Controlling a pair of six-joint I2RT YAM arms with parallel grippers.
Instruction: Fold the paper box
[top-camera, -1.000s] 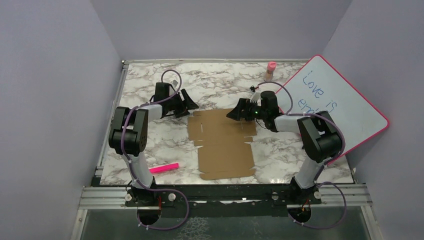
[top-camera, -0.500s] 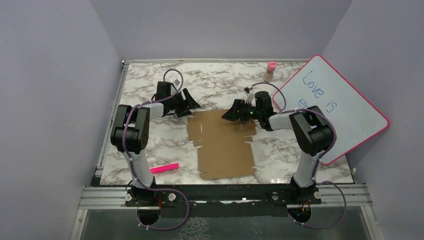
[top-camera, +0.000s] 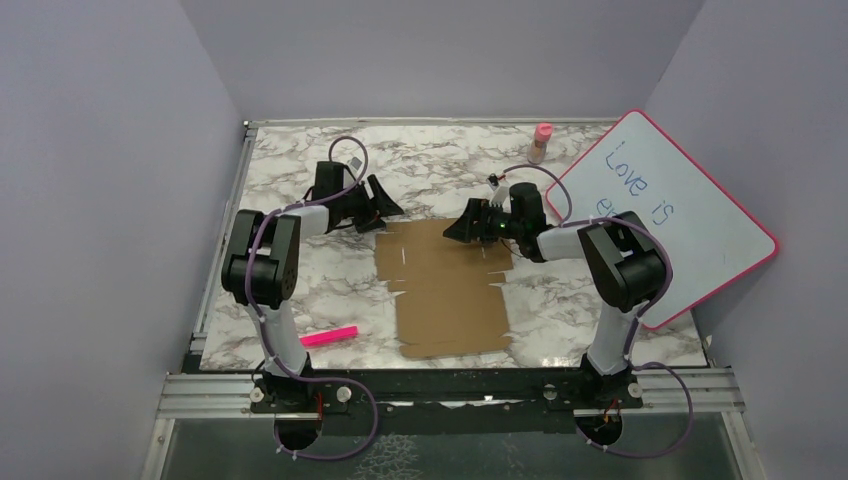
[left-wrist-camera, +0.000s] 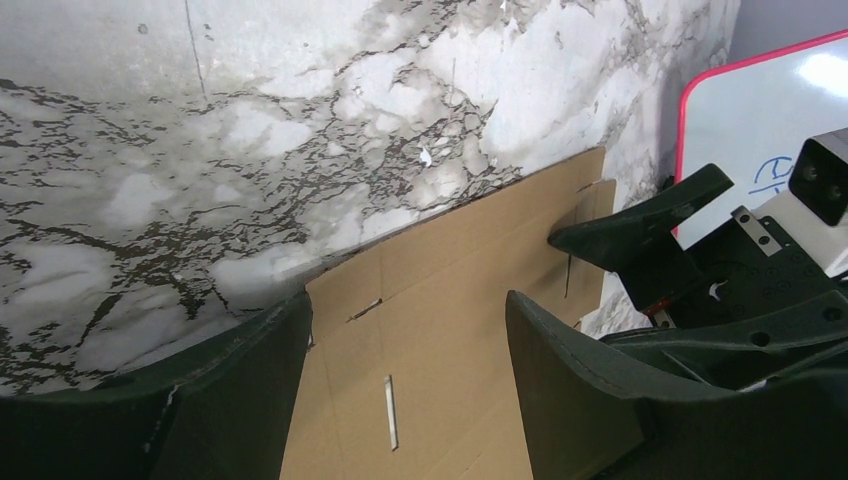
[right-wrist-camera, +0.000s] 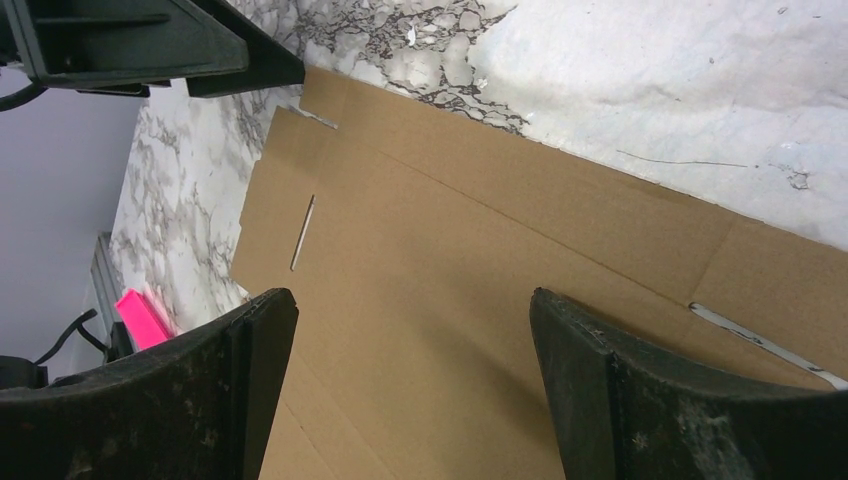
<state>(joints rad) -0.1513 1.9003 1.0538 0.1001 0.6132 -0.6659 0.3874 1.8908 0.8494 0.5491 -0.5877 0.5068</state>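
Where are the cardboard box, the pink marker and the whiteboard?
paper box (top-camera: 445, 290), top view, middle of the flat sheet.
pink marker (top-camera: 328, 336), top view, its middle.
whiteboard (top-camera: 703, 235), top view, bare white face.

Whiteboard, pink marker, bottle

My left gripper stands open. A flat corner of the box lies between its fingers, with the table ahead and a whiteboard to the right.

Overhead; both wrists close above paper box
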